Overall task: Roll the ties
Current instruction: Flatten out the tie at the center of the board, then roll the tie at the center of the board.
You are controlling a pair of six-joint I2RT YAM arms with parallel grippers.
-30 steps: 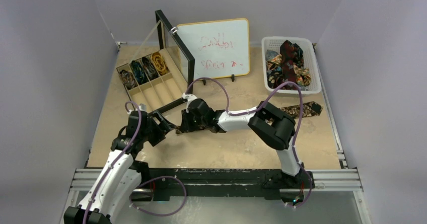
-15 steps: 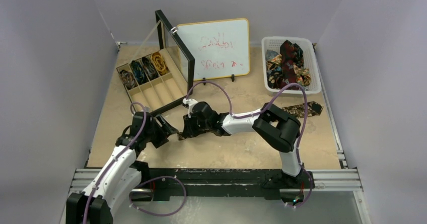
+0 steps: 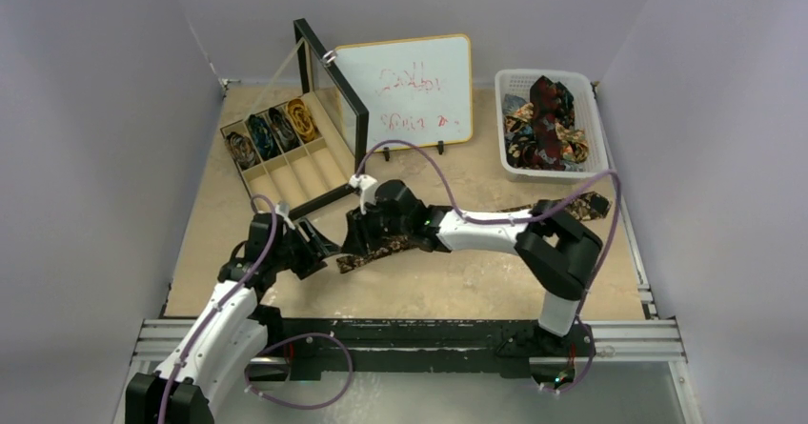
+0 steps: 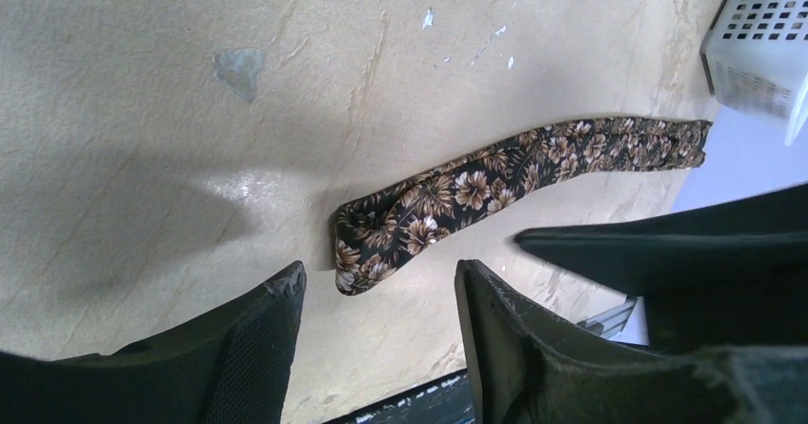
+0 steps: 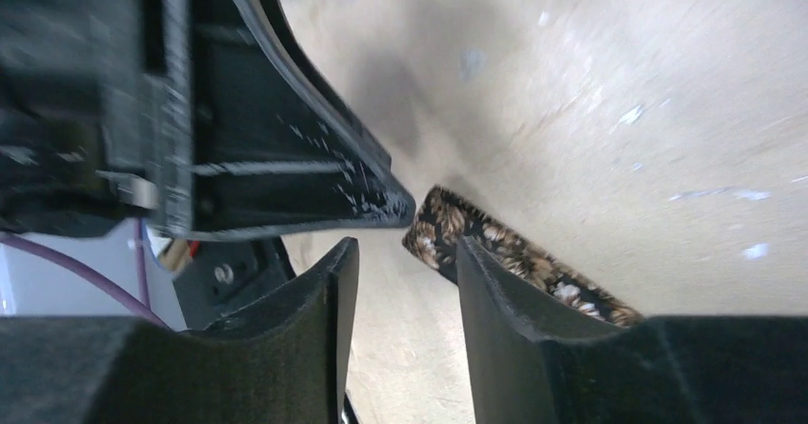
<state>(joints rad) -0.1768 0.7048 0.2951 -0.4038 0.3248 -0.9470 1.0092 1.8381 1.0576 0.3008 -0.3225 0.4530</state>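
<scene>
A black tie with a brown-gold flower print (image 4: 495, 181) lies flat as a long strip across the table; its far end (image 3: 583, 205) is near the basket and its near end (image 3: 362, 257) is between the two grippers. My left gripper (image 4: 379, 272) is open, low over the table, with the tie's near end just beyond its fingertips. My right gripper (image 5: 408, 248) is open too, facing the left one, and the tie's end (image 5: 434, 229) is beside its right finger, not held. In the top view, the left gripper (image 3: 319, 250) and right gripper (image 3: 354, 243) nearly meet. The right arm hides the tie's middle.
An open wooden organizer box (image 3: 286, 171) at the back left holds several rolled ties (image 3: 272, 131), with its lid (image 3: 333, 95) standing upright. A whiteboard (image 3: 410, 90) stands behind. A white basket (image 3: 593, 124) at the back right holds several loose ties (image 3: 543, 119).
My right gripper has opened and let go of the tie's end, which now lies on the table. The right arm's elbow swung right. My left gripper narrowed a little.
</scene>
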